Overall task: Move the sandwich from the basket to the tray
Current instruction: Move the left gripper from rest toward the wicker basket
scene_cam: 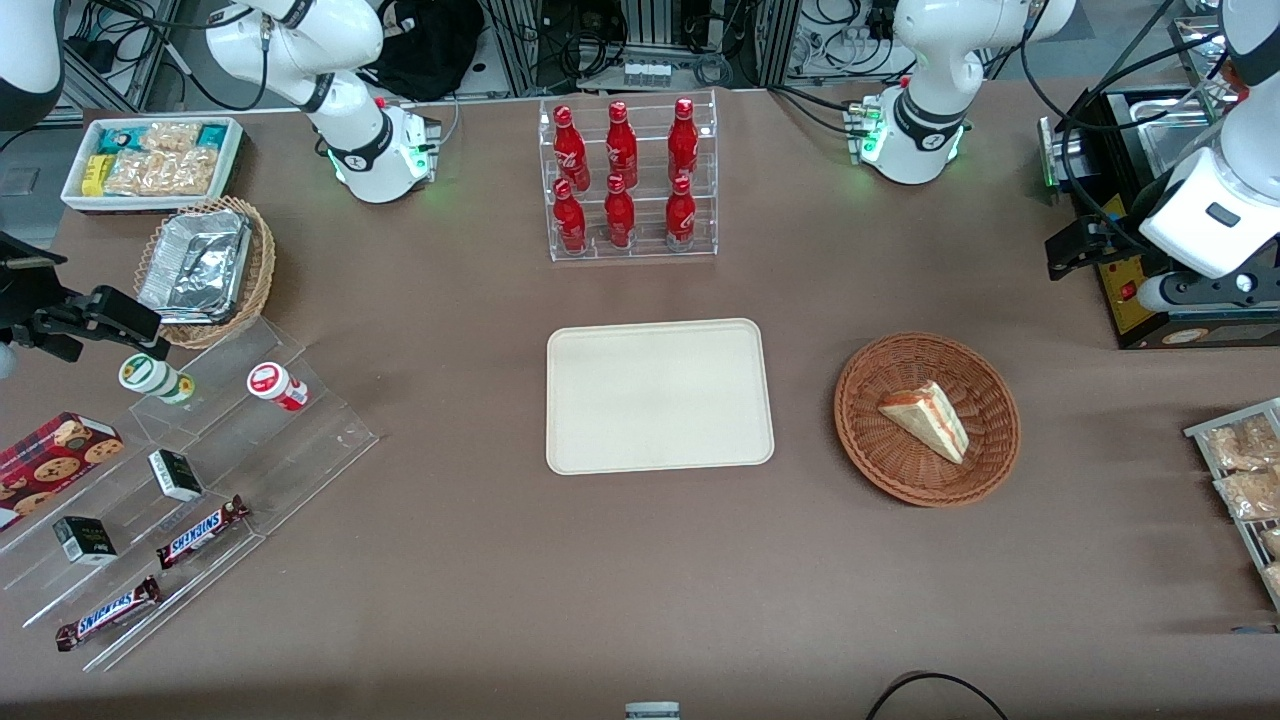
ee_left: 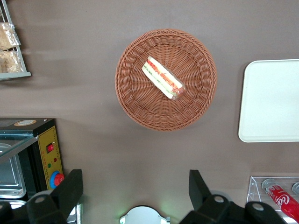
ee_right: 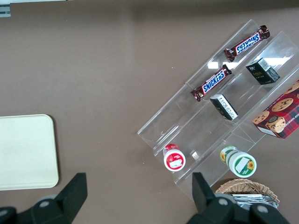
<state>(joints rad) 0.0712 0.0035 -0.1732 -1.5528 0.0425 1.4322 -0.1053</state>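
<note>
Nothing done: sandwich (ee_left: pixel 163 78) in basket (ee_left: pixel 135 100), tray (scene_cam: pixel 660 440) bare; gripper (ee_left: pixel 135 189) high above, jaws open, empty

"SNICKERS" was printed on two chocolate bars (scene_cam: pixel 203 531) (scene_cam: pixel 108 613) laid on the clear stepped stand (scene_cam: pixel 300 440) near the tabletop's corner at the parked arm's end. Cola-style script was seen on a red bottle (ee_left: pixel 283 200), not fully legible.

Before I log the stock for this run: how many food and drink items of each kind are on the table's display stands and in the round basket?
Red bottles in the clear rack: 6
Snickers bars: 2
Small dark boxes: 2
Round-lidded cups: 2
Cookie box: 1
Sandwich in the basket: 1
Total: 14
The tray holds nothing; the gripper hangs open above the table beside the basket.
</note>
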